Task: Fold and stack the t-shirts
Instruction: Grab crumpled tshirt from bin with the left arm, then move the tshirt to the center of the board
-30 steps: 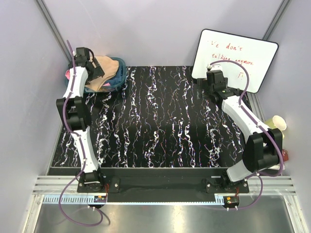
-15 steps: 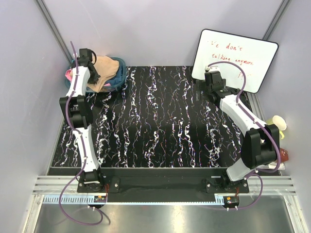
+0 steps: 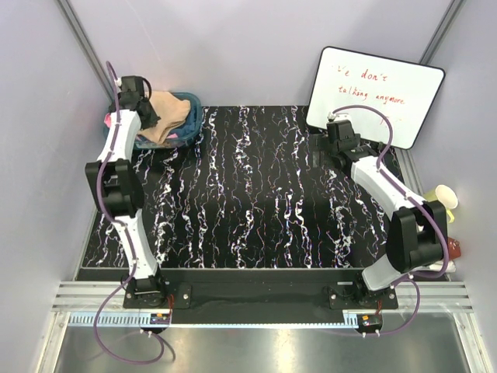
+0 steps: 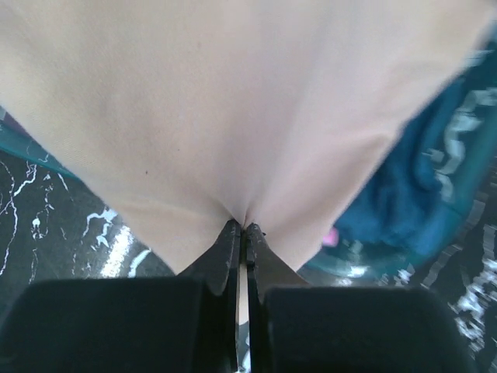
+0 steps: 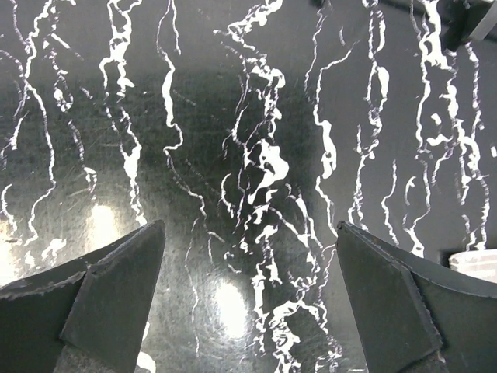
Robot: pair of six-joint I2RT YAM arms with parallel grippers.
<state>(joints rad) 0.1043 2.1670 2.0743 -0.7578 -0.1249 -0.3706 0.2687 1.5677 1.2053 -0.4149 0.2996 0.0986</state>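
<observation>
Well, the left end effector [image 4: 241, 227] is pinched tight on a fold of the beige t-shirt [image 4: 233, 101], the cloth puckering right where the two tips meet. That shirt is heaped on the teal tub [image 3: 192, 116] at the far left corner of the worktop [image 3: 248, 202], hard by the left wall. From the left wrist view, a teal-blue t-shirt [image 4: 400, 198] and a sliver of a pink t-shirt [image 4: 331, 235] show under the beige one.

The right end effector [image 5: 248, 233] is spread wide with nothing between its fingers, hanging over bare marbled surface. From above it sits near the far right corner [image 3: 336, 134], just in front of the whiteboard [image 3: 377, 93] that leans there. A paper cup [image 3: 444, 198] stands off the right edge, beside that arm's elbow. A broad stretch of black worktop lies between the two arms, running to the near rail.

Compared with a second ago, the left jaws, then apart above the shirt, have closed on it, and the beige cloth looks bunched toward them. The right arm has dropped a little lower by the back edge.
</observation>
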